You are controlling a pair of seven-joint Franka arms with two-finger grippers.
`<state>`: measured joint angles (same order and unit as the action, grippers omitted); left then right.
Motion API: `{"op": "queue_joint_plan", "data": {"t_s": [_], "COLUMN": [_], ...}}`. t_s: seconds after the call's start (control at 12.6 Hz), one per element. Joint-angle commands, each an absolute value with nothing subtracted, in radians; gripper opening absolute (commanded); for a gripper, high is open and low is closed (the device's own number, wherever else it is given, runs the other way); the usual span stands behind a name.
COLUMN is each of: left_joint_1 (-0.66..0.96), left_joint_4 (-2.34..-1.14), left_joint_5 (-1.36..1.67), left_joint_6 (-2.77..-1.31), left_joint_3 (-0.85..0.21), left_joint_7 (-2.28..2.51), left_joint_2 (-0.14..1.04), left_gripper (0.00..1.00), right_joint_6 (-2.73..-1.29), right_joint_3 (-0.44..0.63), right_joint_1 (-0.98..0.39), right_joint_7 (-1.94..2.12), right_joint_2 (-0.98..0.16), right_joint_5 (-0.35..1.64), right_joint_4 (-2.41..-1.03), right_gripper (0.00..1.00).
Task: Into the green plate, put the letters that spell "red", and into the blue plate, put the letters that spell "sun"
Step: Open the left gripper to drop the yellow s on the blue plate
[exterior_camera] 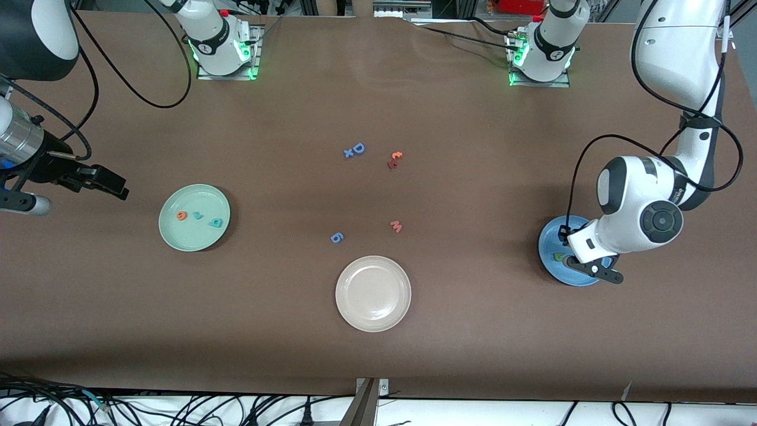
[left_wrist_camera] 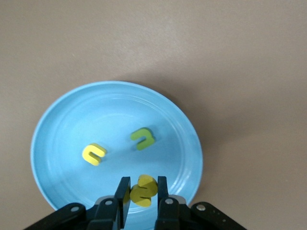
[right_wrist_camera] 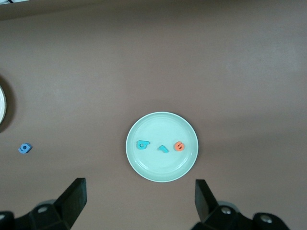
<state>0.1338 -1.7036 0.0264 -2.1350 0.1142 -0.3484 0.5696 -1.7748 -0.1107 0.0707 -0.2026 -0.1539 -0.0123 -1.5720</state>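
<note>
Left pincer (left_wrist_camera: 142, 199) grips yellow s (left_wrist_camera: 143, 189) upright over blue plate (left_wrist_camera: 67, 120) — right pincer (right_wrist_camera: 139, 199) gapes.

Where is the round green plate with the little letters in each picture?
Front view: the round pale mint-green plastic plate lies toward the right arm's end of the table.
Left wrist view: not in it.
Right wrist view: in the middle, above the open right gripper.
Shared landmark: the small blue 6-like foam letter.
</note>
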Motion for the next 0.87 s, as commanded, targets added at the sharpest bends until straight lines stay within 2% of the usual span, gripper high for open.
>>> {"op": "queue_joint_plan", "data": {"t_s": [0.0,0.08,0.16,0.4,0.79], "left_joint_1": [0.118,0.118,0.117,0.109,0.106], "left_joint_4": [-1.622,-1.615,-1.614,-1.609,-1.517], "left_joint_5": [0.002,0.003,0.005,0.009,0.02], "left_joint_6": [-2.121,-2.121,-2.121,-2.121,-2.05], "left_joint_3": [0.107,0.107,0.107,0.106,0.106], "left_joint_7": [-0.394,-0.391,-0.394,-0.388,-0.377], "left_joint_2": [0.626,0.629,0.632,0.623,0.62], "left_gripper": [0.35,0.53,1.0,1.0,1.0], "right_joint_6": [-1.784,-1.784,-1.783,-1.784,-1.779], "right_joint_3": [-0.12,-0.12,-0.12,-0.12,-0.12], "right_joint_1": [0.084,0.083,0.083,0.083,0.083], "right_joint_7": [-0.206,-0.204,-0.204,-0.206,-0.204], "right_joint_2": [-0.137,-0.137,-0.137,-0.137,-0.14], "right_joint_5": [-0.011,-0.011,-0.014,-0.012,-0.014], "right_joint_4": [-1.586,-1.585,-1.585,-1.585,-1.575], "right_gripper": [1.0,1.0,1.0,1.0,1.0]}}
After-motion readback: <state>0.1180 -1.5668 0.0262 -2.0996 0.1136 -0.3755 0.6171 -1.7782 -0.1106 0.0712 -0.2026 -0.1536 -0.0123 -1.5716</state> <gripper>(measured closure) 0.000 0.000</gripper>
